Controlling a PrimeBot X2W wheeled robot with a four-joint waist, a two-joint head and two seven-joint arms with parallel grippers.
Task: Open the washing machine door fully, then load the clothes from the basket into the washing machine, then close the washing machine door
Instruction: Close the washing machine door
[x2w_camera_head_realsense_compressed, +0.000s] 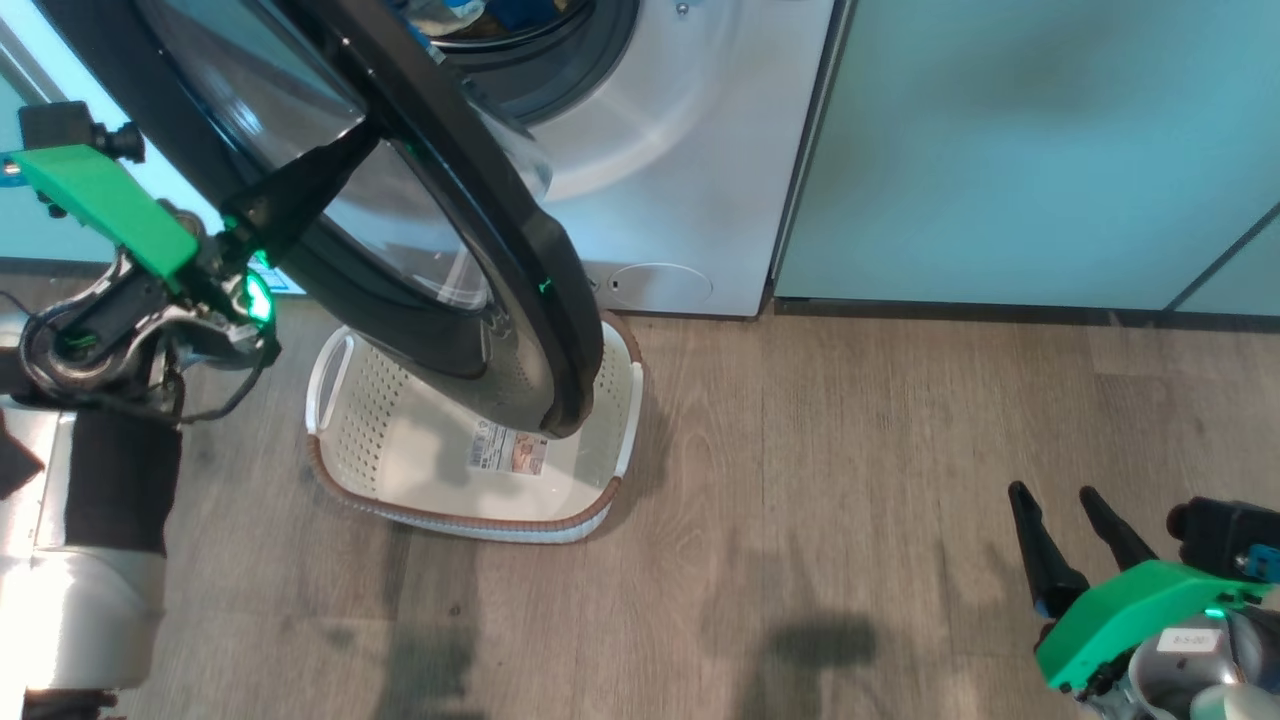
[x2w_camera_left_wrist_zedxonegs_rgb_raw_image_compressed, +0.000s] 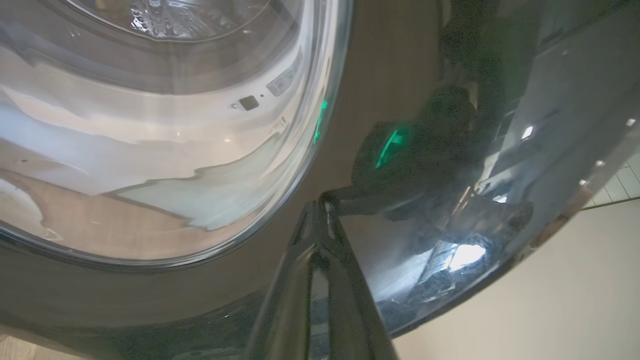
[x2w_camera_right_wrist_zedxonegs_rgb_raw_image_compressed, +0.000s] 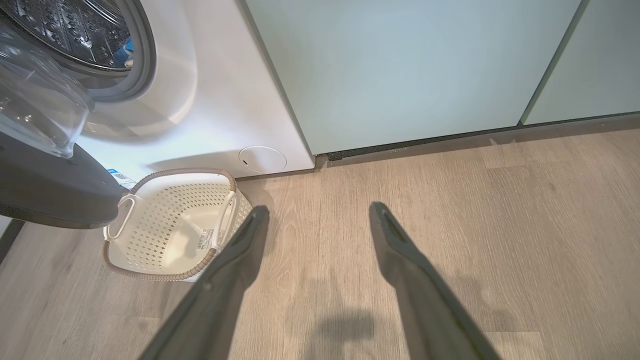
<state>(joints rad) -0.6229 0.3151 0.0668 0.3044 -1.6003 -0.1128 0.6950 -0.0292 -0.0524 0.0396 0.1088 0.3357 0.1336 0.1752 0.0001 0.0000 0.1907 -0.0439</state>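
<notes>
My left gripper (x2w_camera_head_realsense_compressed: 360, 140), squeezed closed, touched the open door's (x2w_camera_head_realsense_compressed: 530, 260) black rim; my right gripper (x2w_camera_head_realsense_compressed: 1055, 492) hung spread above the floor (x2w_camera_head_realsense_compressed: 850, 450). I saw the basket (x2w_camera_head_realsense_compressed: 440, 518) below the door, some clothes (x2w_camera_right_wrist_zedxonegs_rgb_raw_image_compressed: 126, 50) inside the washing machine (x2w_camera_head_realsense_compressed: 690, 150).

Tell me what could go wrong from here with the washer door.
1. The left pincer, shut, rests only its tips on the glossy washing machine door; they might slide off.
2. The door's lower rim hangs over the basket and could clip it while swinging.
3. Clothes lie near the mouth of the drum and may get pinched.
</notes>
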